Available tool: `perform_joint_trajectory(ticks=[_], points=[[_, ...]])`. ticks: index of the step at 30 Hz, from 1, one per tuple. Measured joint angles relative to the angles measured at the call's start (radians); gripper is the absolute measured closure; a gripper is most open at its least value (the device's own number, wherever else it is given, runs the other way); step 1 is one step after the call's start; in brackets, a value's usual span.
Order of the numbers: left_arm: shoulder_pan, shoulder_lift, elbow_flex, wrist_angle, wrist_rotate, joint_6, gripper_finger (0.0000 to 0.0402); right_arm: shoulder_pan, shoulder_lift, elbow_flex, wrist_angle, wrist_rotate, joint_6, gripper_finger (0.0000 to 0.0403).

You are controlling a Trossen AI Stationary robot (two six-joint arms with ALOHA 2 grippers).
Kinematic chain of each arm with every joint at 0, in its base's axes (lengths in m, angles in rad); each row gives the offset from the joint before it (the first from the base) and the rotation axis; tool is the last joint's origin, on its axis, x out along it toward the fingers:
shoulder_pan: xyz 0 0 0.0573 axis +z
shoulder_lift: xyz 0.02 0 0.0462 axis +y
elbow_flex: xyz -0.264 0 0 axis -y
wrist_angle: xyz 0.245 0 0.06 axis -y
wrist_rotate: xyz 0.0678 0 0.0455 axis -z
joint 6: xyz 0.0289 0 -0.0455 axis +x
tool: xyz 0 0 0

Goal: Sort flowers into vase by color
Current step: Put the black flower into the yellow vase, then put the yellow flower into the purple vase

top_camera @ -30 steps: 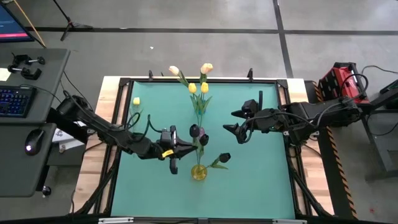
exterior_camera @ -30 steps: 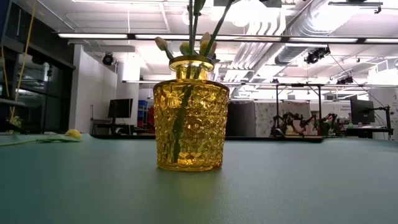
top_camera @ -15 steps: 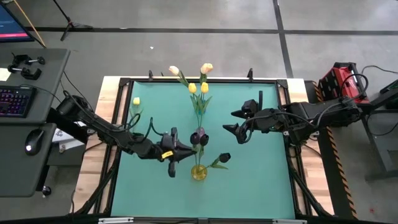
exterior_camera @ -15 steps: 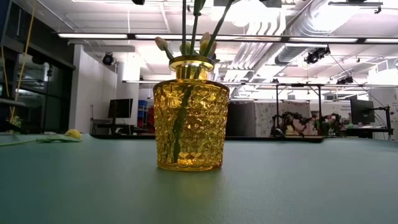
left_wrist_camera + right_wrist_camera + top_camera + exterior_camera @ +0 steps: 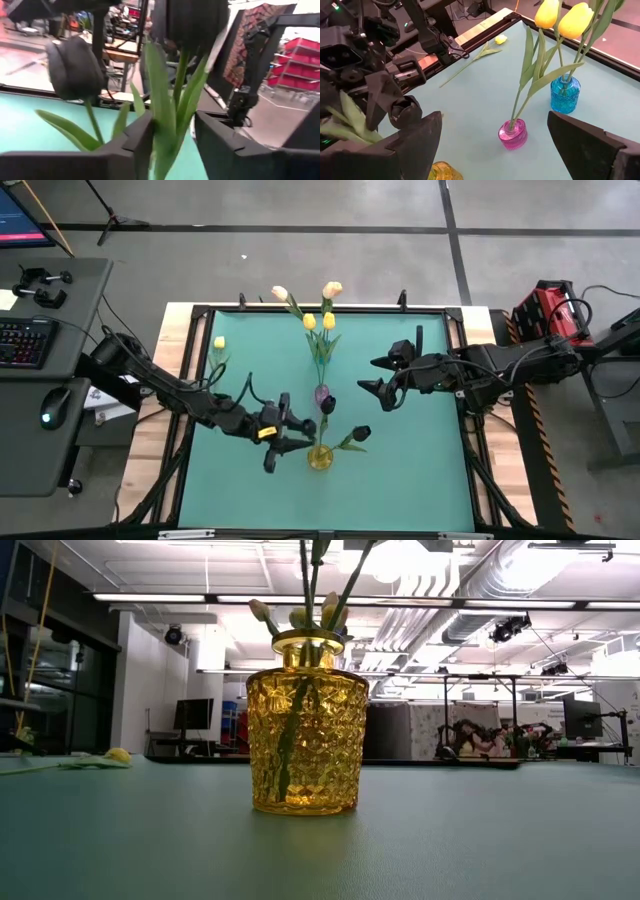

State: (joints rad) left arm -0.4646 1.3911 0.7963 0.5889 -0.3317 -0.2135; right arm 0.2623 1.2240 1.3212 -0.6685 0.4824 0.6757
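The left gripper (image 5: 283, 442), just beside the amber vase (image 5: 319, 457), was releasing a dark tulip (image 5: 186, 20) standing in it, while the right gripper (image 5: 377, 378) waited beyond the vase, jaws spread.

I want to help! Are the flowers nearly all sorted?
Nearly. Done: yellow tulips and peach tulips stand in vases, and a dark tulip is in the yellow vase. In hand: the left gripper is at that vase releasing another dark one. Left: a lone yellow tulip lies flat on the table. The right gripper waits, open.
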Motion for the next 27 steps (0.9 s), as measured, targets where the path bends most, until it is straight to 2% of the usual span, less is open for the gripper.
perform_joint_trajectory(ticks=[9, 18, 21, 24, 27], points=[[0.0, -0.077, 0.001, -0.113, 0.017, -0.055, 0.0198, 0.0, 0.0, 0.0, 0.008, -0.023, -0.002, 0.0052], [0.0, -0.299, 0.002, -0.33, -0.036, -0.056, 0.0183, 0.0, 0.0, 0.0, 0.027, -0.024, -0.011, 0.0052], [0.0, -0.381, 0.002, -0.36, -0.105, -0.034, 0.0183, 0.0, 0.0, 0.0, 0.028, -0.024, -0.015, 0.0052], [0.007, -0.461, 0.002, -0.368, -0.244, -0.023, 0.0183, 0.0, 0.0, 0.0, 0.035, -0.027, -0.022, 0.0052], [0.081, -0.54, 0.016, -0.499, -0.356, -0.169, 0.0183, -0.001, 0.0, 0.0, 0.039, -0.026, -0.022, 0.0052]])
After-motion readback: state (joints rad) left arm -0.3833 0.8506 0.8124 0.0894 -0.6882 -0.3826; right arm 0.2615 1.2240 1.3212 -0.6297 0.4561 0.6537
